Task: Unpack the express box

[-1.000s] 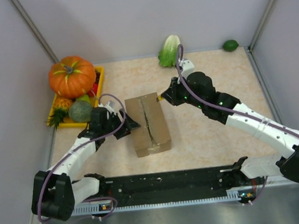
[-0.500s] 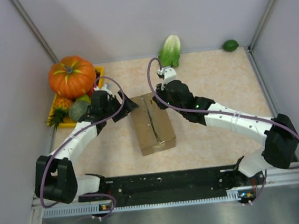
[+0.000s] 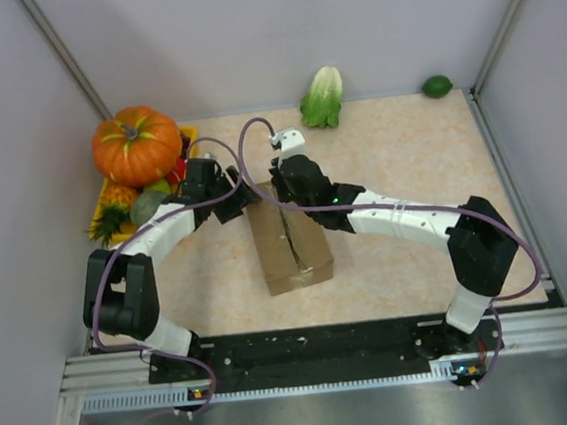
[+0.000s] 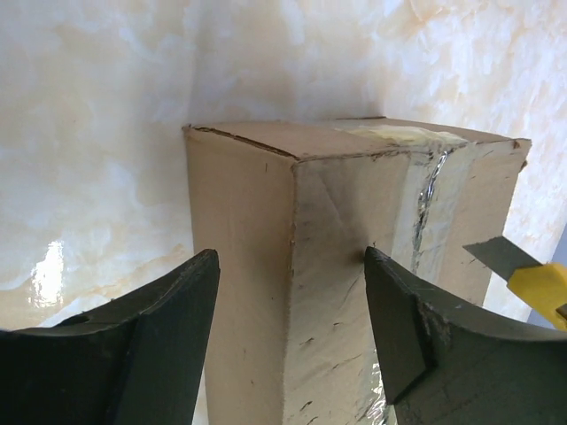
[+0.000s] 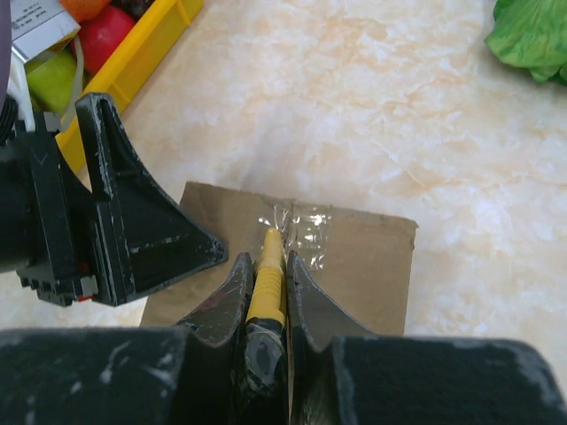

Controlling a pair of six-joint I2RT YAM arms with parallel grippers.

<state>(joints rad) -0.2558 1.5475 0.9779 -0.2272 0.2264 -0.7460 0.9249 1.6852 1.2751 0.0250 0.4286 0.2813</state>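
Observation:
The express box (image 3: pixel 288 237) is a brown cardboard box lying closed mid-table, with its taped seam (image 3: pixel 288 234) running near to far. My left gripper (image 3: pixel 242 198) is open, and its fingers straddle the box's far left corner (image 4: pixel 294 266) without closing on it. My right gripper (image 3: pixel 283 187) is shut on a yellow utility knife (image 5: pixel 266 285). The knife's tip is at the far end of the taped seam (image 5: pixel 301 226). The knife's blade (image 4: pixel 500 257) shows at the right edge of the left wrist view. The box's white label is not in view.
A yellow tray (image 3: pixel 189 151) at the far left holds a big orange pumpkin (image 3: pixel 136 144), a pineapple (image 3: pixel 113 211) and a green melon (image 3: pixel 151 211). A lettuce (image 3: pixel 323 96) and a lime (image 3: pixel 437 85) lie by the back wall. Side walls close in both sides.
Both arms have swung inward to the box's far end. The left gripper has moved to the far left corner, the knife to the seam's far end. The box has shifted slightly right.

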